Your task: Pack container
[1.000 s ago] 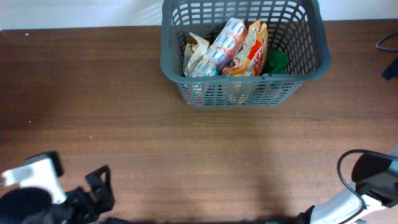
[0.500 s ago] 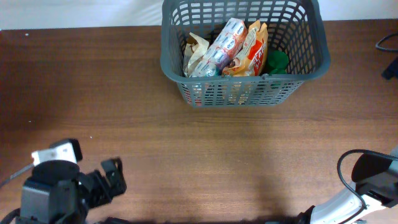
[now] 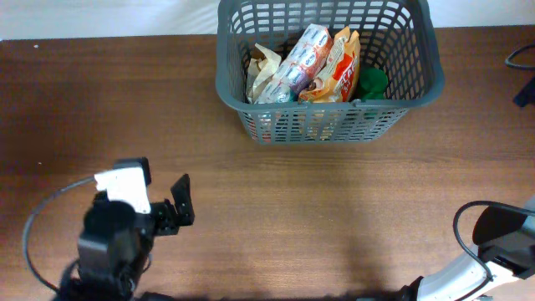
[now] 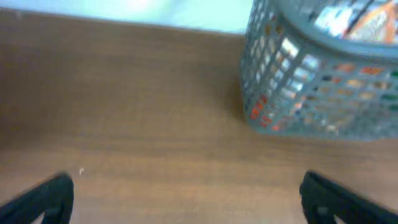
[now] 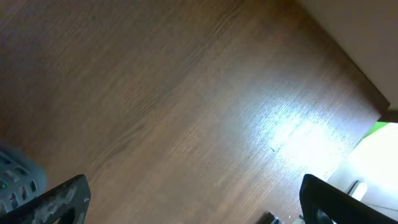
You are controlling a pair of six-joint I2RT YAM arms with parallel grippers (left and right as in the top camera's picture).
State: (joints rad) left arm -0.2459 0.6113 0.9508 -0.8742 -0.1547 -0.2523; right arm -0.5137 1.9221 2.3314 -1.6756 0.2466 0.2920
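Observation:
The dark grey lattice basket [image 3: 422, 88] stands at the table's far middle and holds several grocery packs: a pale bag [image 3: 263, 71], a white-and-pink pack [image 3: 301, 58], an orange pack [image 3: 338, 71] and a green item [image 3: 372, 82]. The basket also shows at the upper right of the left wrist view [image 4: 311, 74]. My left gripper [image 3: 177, 205] is open and empty over bare table at the front left, well short of the basket; its fingers frame bare wood in its wrist view [image 4: 186, 199]. My right gripper [image 5: 196, 199] is open and empty above bare wood; only its arm shows in the overhead view.
The right arm's base and a black cable [image 3: 493, 242] sit at the front right corner. Another dark cable [image 3: 522, 58] lies at the far right edge. The table's far edge meets a white wall behind the basket.
My left arm has moved from the front left corner up and to the right, toward the basket. The gripper stays open. The basket and right arm have not moved.

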